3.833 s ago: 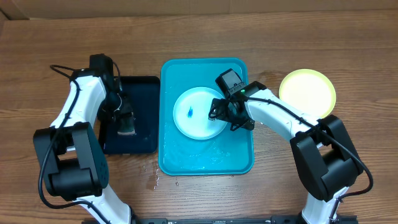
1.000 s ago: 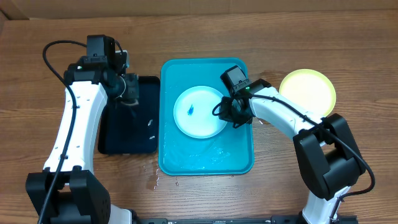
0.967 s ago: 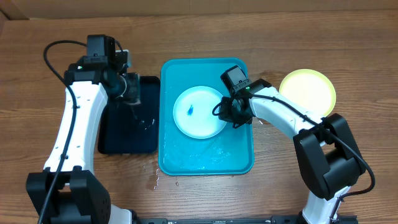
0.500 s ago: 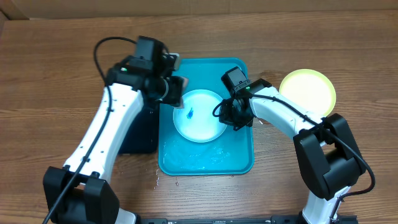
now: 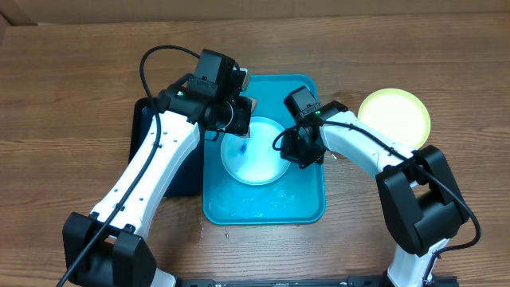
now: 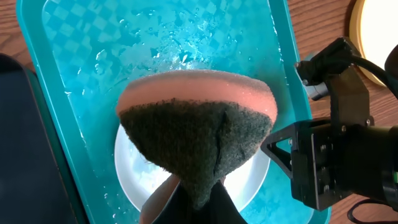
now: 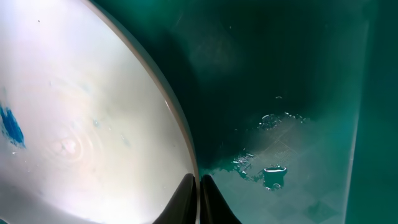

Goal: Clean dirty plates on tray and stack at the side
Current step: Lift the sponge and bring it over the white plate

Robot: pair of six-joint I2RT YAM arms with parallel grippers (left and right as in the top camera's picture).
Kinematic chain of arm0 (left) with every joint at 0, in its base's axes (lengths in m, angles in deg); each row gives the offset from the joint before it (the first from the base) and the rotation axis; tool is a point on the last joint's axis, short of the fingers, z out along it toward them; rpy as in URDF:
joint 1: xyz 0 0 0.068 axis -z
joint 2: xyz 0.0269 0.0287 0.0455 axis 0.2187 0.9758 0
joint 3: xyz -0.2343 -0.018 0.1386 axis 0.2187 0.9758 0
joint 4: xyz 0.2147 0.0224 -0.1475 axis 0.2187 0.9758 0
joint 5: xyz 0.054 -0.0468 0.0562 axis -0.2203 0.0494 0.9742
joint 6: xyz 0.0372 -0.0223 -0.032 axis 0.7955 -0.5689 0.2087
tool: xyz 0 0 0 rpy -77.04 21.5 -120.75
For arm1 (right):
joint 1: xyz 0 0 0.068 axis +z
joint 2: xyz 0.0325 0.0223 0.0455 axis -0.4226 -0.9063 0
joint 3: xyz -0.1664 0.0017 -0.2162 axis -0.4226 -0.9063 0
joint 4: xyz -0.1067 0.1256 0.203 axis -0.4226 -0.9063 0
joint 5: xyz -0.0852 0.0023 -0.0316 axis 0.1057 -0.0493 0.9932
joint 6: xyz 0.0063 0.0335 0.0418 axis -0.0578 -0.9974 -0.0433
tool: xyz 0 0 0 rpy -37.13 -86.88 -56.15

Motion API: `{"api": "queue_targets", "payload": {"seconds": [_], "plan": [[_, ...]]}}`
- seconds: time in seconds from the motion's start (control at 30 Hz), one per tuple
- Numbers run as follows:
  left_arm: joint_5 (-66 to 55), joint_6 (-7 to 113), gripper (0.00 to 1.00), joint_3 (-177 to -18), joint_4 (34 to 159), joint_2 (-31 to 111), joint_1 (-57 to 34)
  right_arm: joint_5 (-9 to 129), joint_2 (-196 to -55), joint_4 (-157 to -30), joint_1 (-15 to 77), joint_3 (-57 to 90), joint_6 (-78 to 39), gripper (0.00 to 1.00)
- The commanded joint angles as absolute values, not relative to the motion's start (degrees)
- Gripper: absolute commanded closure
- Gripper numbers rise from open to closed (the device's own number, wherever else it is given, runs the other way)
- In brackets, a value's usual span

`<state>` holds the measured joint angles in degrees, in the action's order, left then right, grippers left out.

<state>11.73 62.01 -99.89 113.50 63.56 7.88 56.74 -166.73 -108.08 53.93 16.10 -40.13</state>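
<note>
**Ann:** What is your left gripper (image 6: 186, 204) doing?

**Ben:** It is squeezed tight on a sponge (image 6: 196, 134). Your left wrist camera shows this best. The sponge is bent in half, pink on top, with the dark scratchy side facing the camera. From above you can hardly see the sponge at all, because the arm covers it.

**Ann:** What is under the sponge?

**Ben:** The pale plate (image 5: 261, 159). The sponge is over the plate's top left part. It does not touch the plate. In the wrist view the sponge hides the middle of the plate.

**Ann:** And your right gripper (image 7: 199, 198)?

**Ben:** Its two fingers are pinched shut on the right edge of that same plate. Only your right wrist camera shows this up close: one finger is on the plate side and one is on the tray side. It also shows a blue smear (image 7: 11, 127) on the plate, far from the fingers.

**Ann:** Where does the plate lie?

**Ben:** In the turquoise tray (image 5: 307, 203), near the middle. The tray is wet. You can see small drops of water (image 7: 273, 169) on its floor, just beside the right fingers.

**Ann:** What is around the tray?

**Ben:** The view from above shows the most. A yellow-green plate (image 5: 394, 118) sits on the wooden table (image 5: 64, 80) to the right, apart from the tray. A black tray (image 5: 142, 131) lies just to the left, partly under your left arm.
</note>
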Motion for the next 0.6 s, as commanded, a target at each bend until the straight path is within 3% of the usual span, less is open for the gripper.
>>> {"api": "queue_targets", "payload": {"seconds": [0.0, 0.43, 0.57], "plan": [[12.3, 61.0, 0.95, -99.7, 113.1, 64.6, 8.1, 54.7, -166.6, -108.4, 54.7, 15.7, -36.6, 0.96], [9.7, 60.5, 0.96, -99.7, 114.2, 67.5, 8.2, 54.6, -166.6, -107.6, 55.6, 15.7, -36.2, 0.95], [10.0, 60.1, 0.96, -99.7, 115.3, 67.5, 8.2, 54.6, -166.6, -107.0, 55.6, 15.7, -36.2, 0.83]]}}
